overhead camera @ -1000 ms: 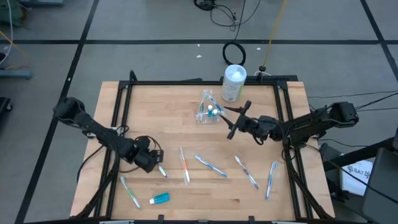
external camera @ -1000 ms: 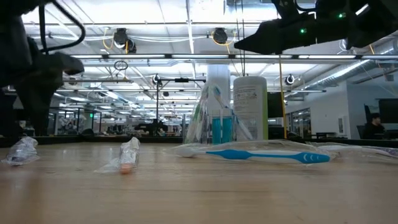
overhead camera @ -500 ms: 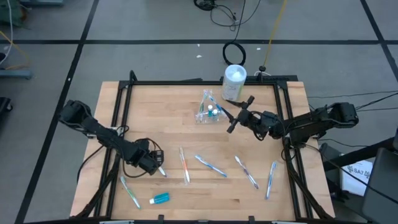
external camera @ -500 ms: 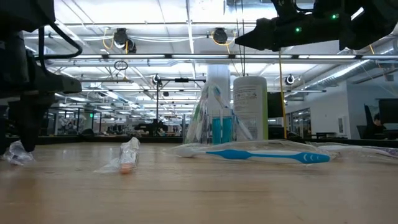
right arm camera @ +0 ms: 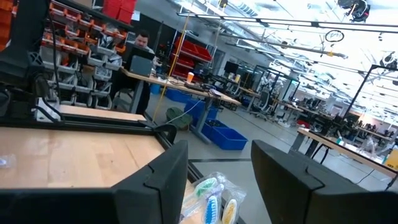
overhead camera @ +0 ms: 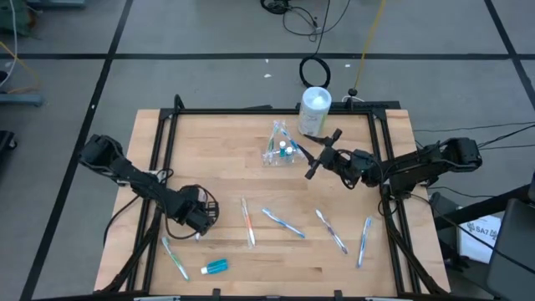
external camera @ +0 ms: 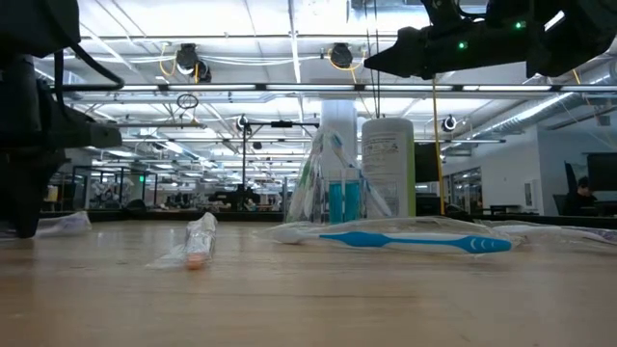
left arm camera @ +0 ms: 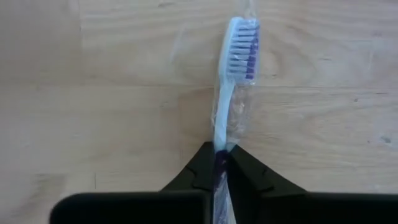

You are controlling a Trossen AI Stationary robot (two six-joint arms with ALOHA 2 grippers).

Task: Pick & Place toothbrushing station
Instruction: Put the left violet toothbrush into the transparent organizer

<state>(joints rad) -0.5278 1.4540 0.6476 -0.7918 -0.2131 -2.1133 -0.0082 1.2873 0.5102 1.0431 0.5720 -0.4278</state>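
A white-handled toothbrush (left arm camera: 231,68) with blue-purple bristles, in a clear wrapper, lies at the near left of the table, and my left gripper (overhead camera: 202,226) is shut on it. My right gripper (overhead camera: 322,155) hovers open, above table height, just right of the clear plastic holder (overhead camera: 280,147). The holder stands upright with toothbrushes and blue bottles inside. Several more wrapped toothbrushes (overhead camera: 282,221) lie flat along the near half. One blue bottle lies near the front edge. My left gripper pinches the toothbrush's handle (left arm camera: 219,140), just behind the neck, between its two fingers, wrapper included. The fingers come from above, pointing down, and lie across the handle. The head end (left arm camera: 242,50) reaches out past the fingertips and lies on the wood.
A white cylindrical canister (overhead camera: 314,111) stands at the far edge, right beside the holder. A black frame rail (overhead camera: 251,110) borders the table. In the low view an orange-tipped toothbrush (external camera: 198,241) and a blue one (external camera: 415,241) lie in the foreground. People sit in the room beyond.
My left gripper has come down a little toward the near left, over the toothbrush, and has shut on its handle. My right gripper has shifted slightly toward the far edge, nearer the holder, and stays open.
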